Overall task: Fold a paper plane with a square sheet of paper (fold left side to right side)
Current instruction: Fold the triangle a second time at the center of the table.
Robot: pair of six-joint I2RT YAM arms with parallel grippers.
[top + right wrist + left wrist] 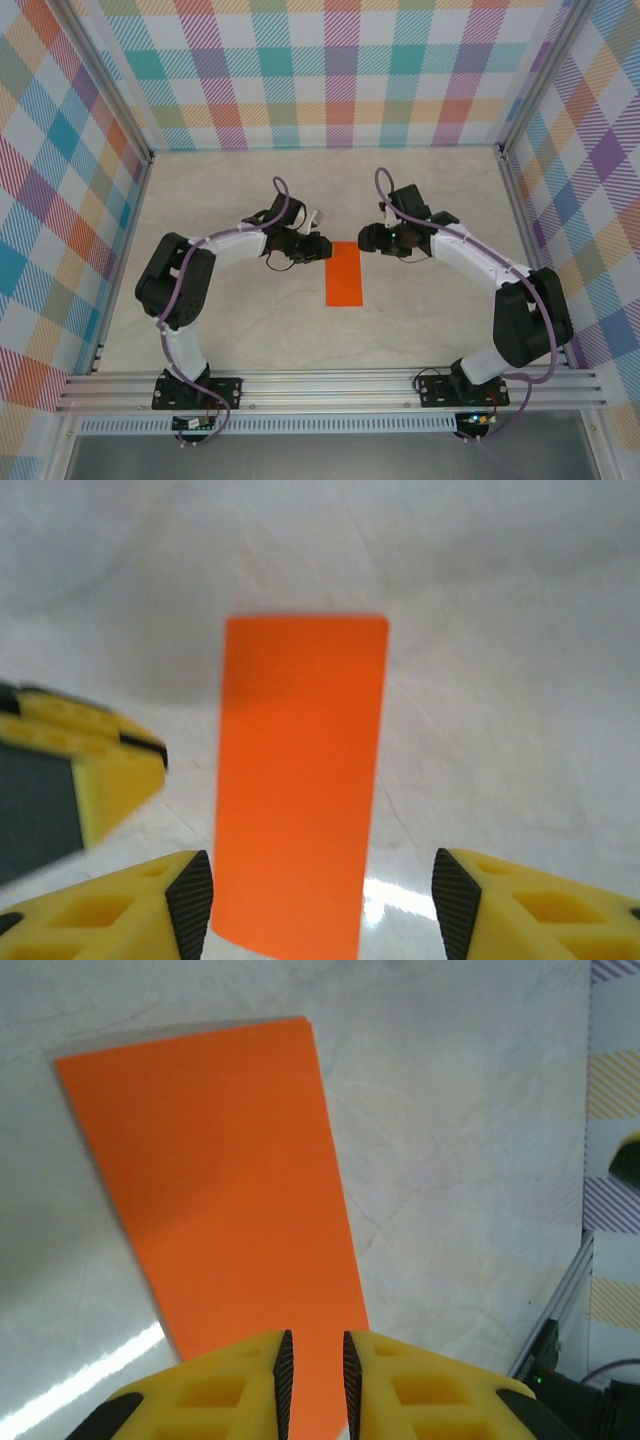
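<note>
The square sheet of paper lies flat on the pale marbled table between my 2 claws. It is a narrow orange rectangle with its long edges running away from my bases. My left claw sits just beside the sheet's far left corner. From that wrist, the left claw is clenched, its jaws all but together, with a thin slit of orange paper showing between them. It does not touch the sheet. My right claw is near the far right corner. From its own wrist, the right claw is released, its jaws spread wider than the paper below.
</note>
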